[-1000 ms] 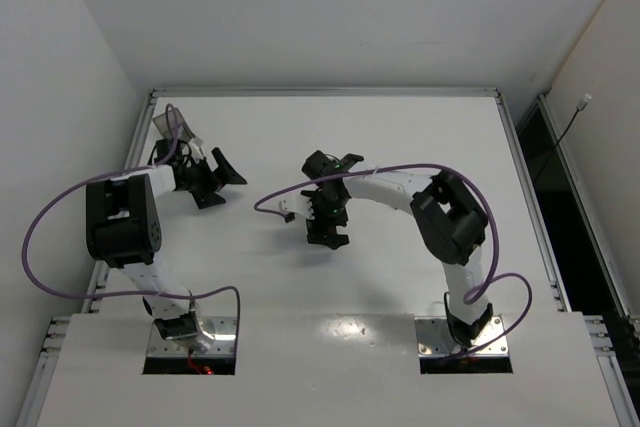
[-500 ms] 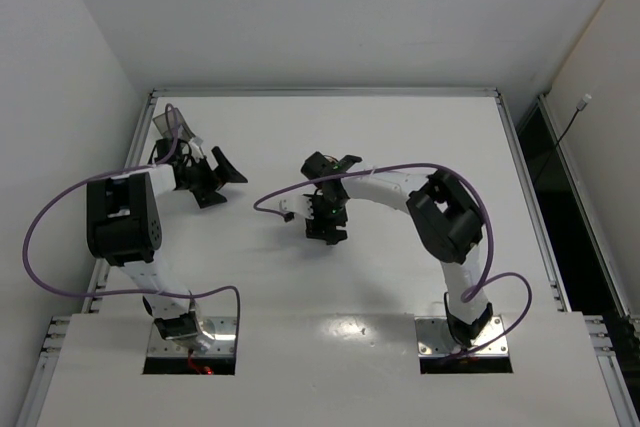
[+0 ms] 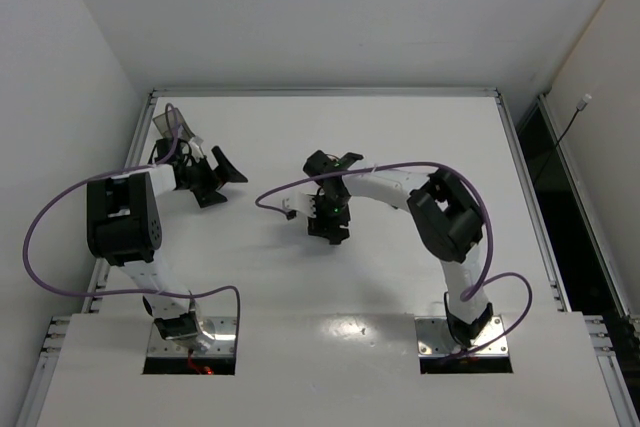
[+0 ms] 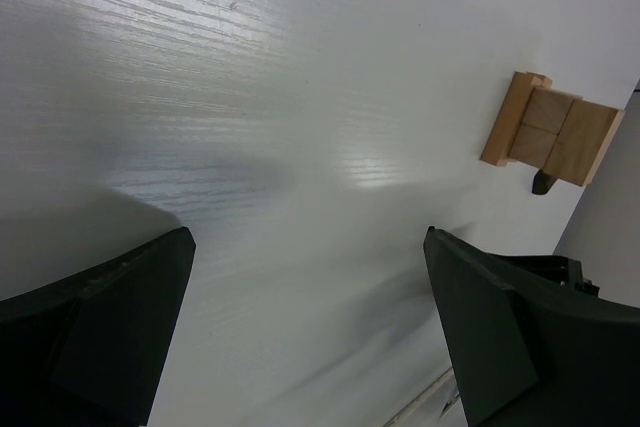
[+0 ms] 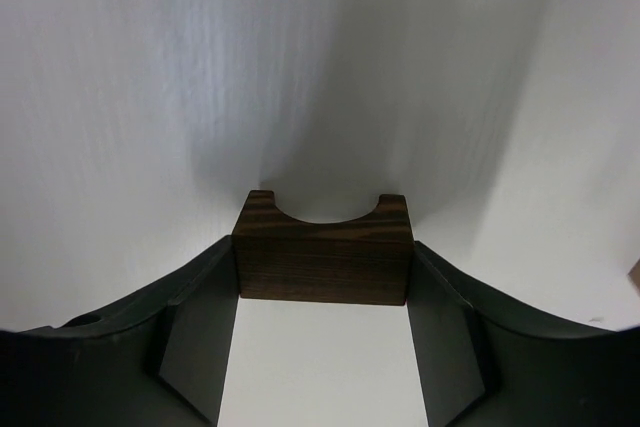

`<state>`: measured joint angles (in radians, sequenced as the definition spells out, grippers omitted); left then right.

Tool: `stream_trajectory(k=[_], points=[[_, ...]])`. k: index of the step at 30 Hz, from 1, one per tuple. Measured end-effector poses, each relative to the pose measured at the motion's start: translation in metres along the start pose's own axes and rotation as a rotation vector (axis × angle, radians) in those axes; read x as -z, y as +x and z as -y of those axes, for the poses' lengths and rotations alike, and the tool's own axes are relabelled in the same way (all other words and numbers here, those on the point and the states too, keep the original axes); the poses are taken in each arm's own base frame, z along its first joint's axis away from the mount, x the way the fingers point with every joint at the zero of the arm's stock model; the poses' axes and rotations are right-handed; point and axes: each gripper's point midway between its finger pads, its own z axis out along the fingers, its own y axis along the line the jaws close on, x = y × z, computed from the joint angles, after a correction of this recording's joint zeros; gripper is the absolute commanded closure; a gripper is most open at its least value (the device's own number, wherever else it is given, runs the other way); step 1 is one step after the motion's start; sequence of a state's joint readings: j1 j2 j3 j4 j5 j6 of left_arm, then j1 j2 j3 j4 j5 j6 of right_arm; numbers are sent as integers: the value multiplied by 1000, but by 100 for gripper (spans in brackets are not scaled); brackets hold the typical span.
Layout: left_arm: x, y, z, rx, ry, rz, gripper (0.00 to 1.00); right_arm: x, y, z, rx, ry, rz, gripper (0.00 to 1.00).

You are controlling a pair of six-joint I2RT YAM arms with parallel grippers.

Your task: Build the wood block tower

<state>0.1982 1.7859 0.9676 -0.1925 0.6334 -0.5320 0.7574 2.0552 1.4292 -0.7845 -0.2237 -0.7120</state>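
step: pick of dark arch [image 5: 322, 262], likely the tower's top piece
right claw [image 5: 323, 287]: clamped on dark arch, one pad on each side
left claw [image 4: 308, 247]: wide apart, empty
tan blocks [image 4: 550, 137]: ahead-right of left claw, well apart
next: straight lift, level carry to tan blocks

arch [image 5: 322, 262]: dark grained wood, matt | blocks [image 4: 551, 139]: pale smooth wood | table [image 4: 250, 97]: white, satin sheen

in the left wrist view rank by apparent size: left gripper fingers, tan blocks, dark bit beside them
1. left gripper fingers, largest but nearest the camera
2. tan blocks
3. dark bit, mostly hidden
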Motion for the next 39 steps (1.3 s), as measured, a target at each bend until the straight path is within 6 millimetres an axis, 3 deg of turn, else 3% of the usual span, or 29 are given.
stream_trajectory(k=[2, 5, 8, 10, 12, 15, 18, 22, 26, 33, 39], points=[[0, 0, 0, -2, 0, 3, 0, 8, 5, -6, -14, -40, -7, 100], [2, 3, -1, -9, 2, 14, 0, 38, 3, -10, -17, -80, 18, 100], [5, 10, -2, -8, -1, 20, 0, 93, -15, -5, 30, -68, 77, 100], [6, 11, -3, -9, -6, 22, 0, 138, -35, 9, 84, 11, 145, 100], [6, 11, -3, -11, -6, 24, 0, 167, -42, 15, 123, 74, 179, 100], [7, 11, -2, -20, -2, 22, 0, 203, -42, 18, 156, 132, 194, 100], [7, 10, -1, -27, 4, 20, 0, 221, -39, 37, 155, 180, 200, 100], [7, 8, 1, -35, 11, 22, 0, 220, -34, 79, 120, 217, 202, 100], [8, 3, 5, -46, 15, 31, 0, 185, -24, 111, 78, 183, 171, 100], [9, 0, 8, -54, 25, 35, 0, 125, -7, 120, 35, 68, 106, 100], [8, 2, 8, -52, 33, 27, 0, 118, -7, 125, 29, 66, 101, 100]])
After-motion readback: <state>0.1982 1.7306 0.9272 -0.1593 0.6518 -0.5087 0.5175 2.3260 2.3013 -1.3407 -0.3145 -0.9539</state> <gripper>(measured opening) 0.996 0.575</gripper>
